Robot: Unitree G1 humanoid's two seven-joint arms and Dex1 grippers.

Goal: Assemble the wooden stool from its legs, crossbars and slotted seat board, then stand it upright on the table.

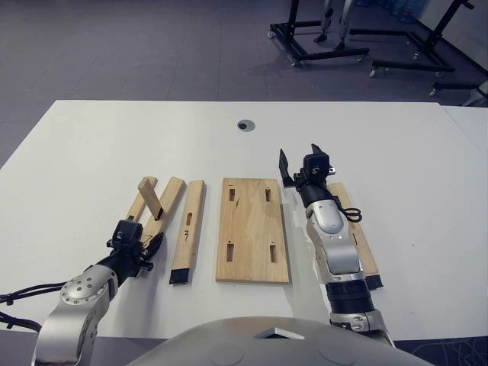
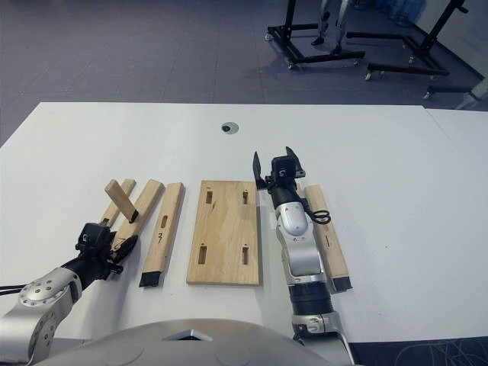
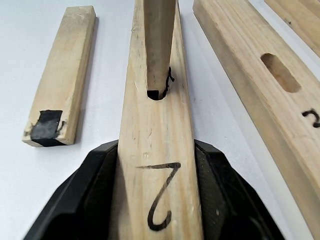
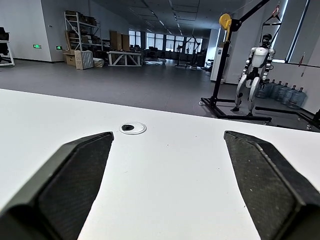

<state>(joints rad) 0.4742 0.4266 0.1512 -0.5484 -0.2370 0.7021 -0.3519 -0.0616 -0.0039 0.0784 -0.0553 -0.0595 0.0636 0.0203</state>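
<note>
Stool parts lie loose along the near edge of the table (image 1: pixel 114 137): one seat board, four legs and two crossbars, none joined to the board.

The pale seat board (image 1: pixel 252 229) lies flat at the middle with four slots cut through it. On the left side, the left gripper (image 1: pixel 143 240) is clenched on the near end of a leg (image 3: pixel 157 125) that bears a black pen mark. One crossbar (image 1: pixel 150 197) stands tilted in that leg's slot. The other crossbar (image 3: pixel 62 75), with a black-taped end, lies flat just beside this leg, on the side toward the left edge. A second slotted leg (image 1: pixel 189 229) with a black end lies between the held leg and the board. The other two legs lie right of the board, partly under the right arm. The right gripper (image 1: pixel 300 156) hovers with fingers spread wide, holding nothing, over the board's far right corner.
</note>
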